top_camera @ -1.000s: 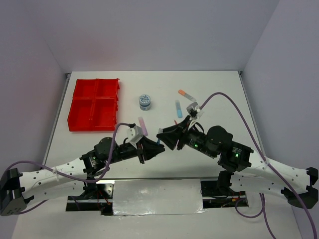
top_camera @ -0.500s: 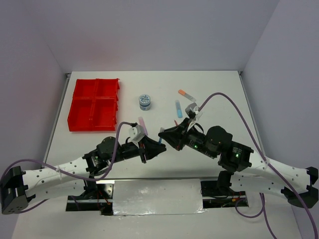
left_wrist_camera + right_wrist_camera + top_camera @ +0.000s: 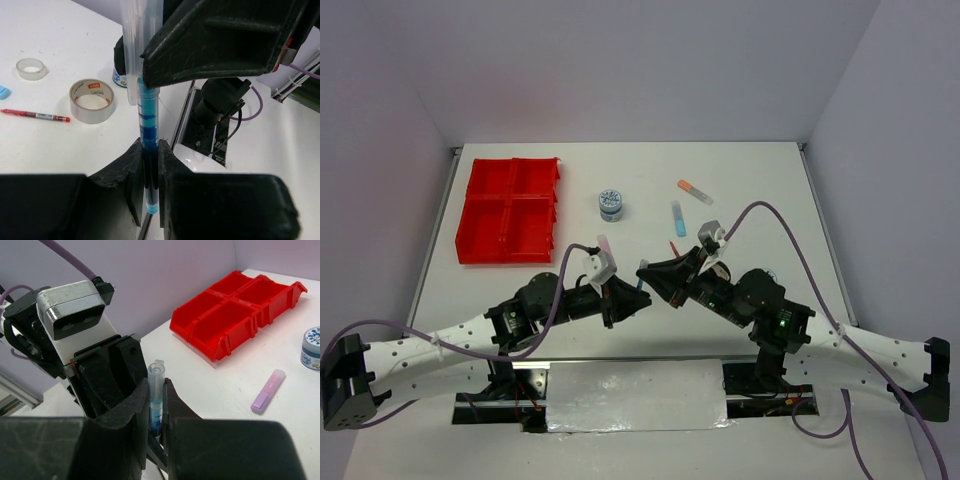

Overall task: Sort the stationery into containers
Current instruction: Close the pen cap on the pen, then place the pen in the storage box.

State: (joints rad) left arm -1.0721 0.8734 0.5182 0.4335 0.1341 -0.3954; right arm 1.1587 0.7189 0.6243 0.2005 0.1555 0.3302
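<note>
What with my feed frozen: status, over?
Both shut on blue pen: left claw, right claw. The red tray looks empty. Nothing blocking seen.

The left arm (image 3: 430, 350) and right arm (image 3: 865, 350) have white perforated lower links and black joints, with purple cables (image 3: 790, 225) running along both. The left end effector (image 3: 636, 299) and right end effector (image 3: 646, 272) are black and angular. Green lights (image 3: 782, 320) dot the right arm.

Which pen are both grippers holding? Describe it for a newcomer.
Near the front middle of the white table, the left gripper and right gripper meet tip to tip. Both clamp a thin pen with a clear barrel and blue ink; unlike it, the red pen lies flat beside a tape roll.
</note>
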